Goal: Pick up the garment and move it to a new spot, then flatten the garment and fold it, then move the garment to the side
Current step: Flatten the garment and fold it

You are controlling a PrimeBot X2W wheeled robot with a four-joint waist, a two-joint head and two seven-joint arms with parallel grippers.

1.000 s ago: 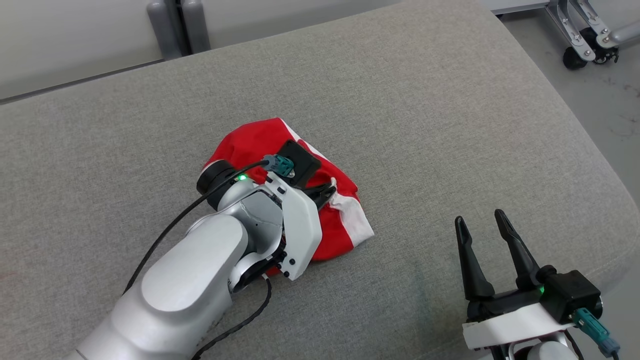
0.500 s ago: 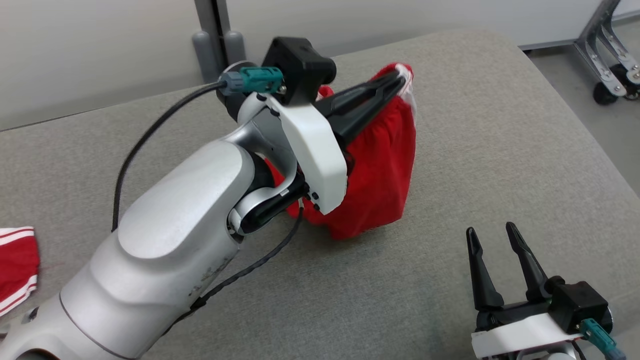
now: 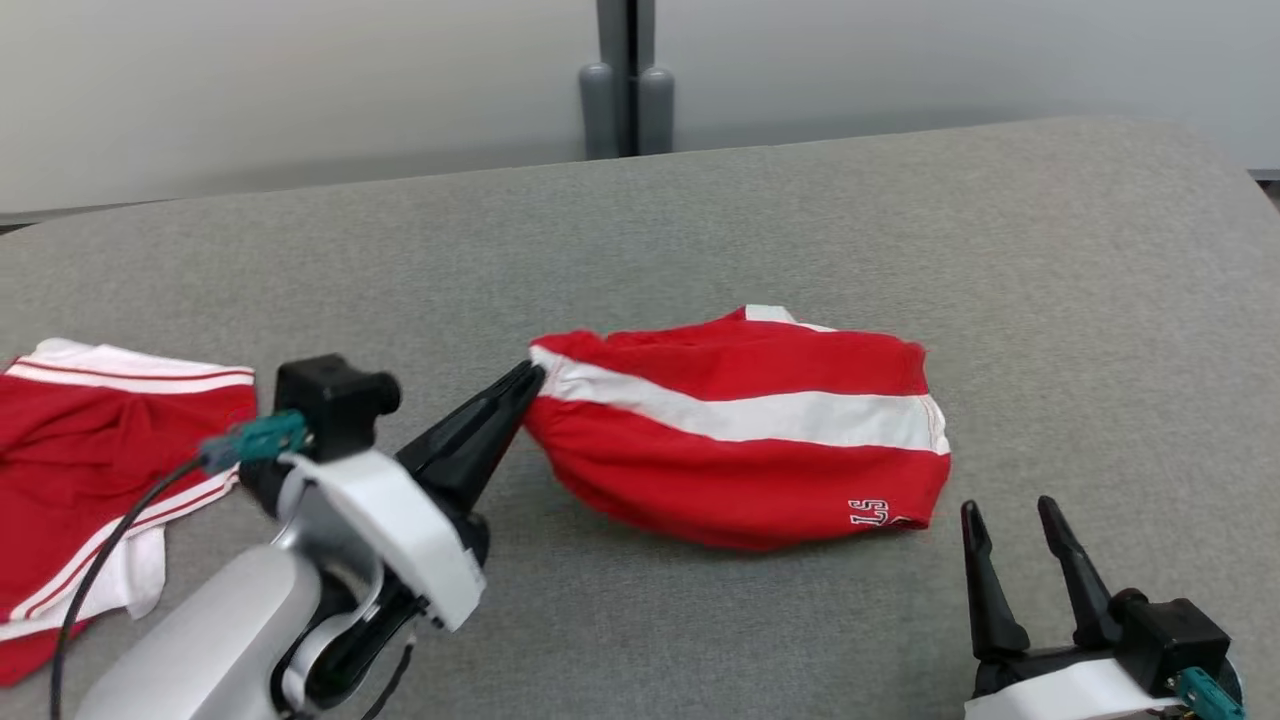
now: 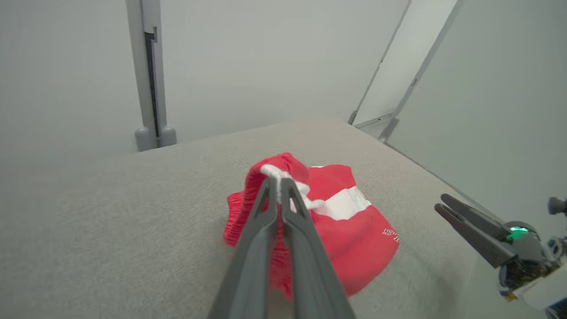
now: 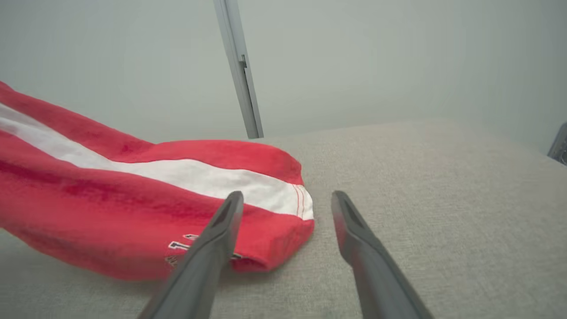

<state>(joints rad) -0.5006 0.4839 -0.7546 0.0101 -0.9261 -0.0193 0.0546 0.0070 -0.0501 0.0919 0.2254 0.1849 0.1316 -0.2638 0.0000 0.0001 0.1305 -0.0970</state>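
On the grey bench (image 3: 700, 220), the left gripper (image 3: 533, 374) pinches the left edge of the red garment (image 3: 740, 470). Near right, the right gripper (image 3: 1007, 508) stands open.

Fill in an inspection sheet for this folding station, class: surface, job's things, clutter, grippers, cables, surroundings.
Surface: grey fabric cushion, rounded at the right end.
Job's things: red garment with a white band, held up by its left end over mid-cushion.
Clutter: second red-and-white garment at the left edge.
Grippers: left gripper shut on the garment's left edge; right gripper open, apart from the cloth, near its lower right corner.
Cables: black cable with a teal plug at the left wrist.
Surroundings: grey post and pale wall behind.
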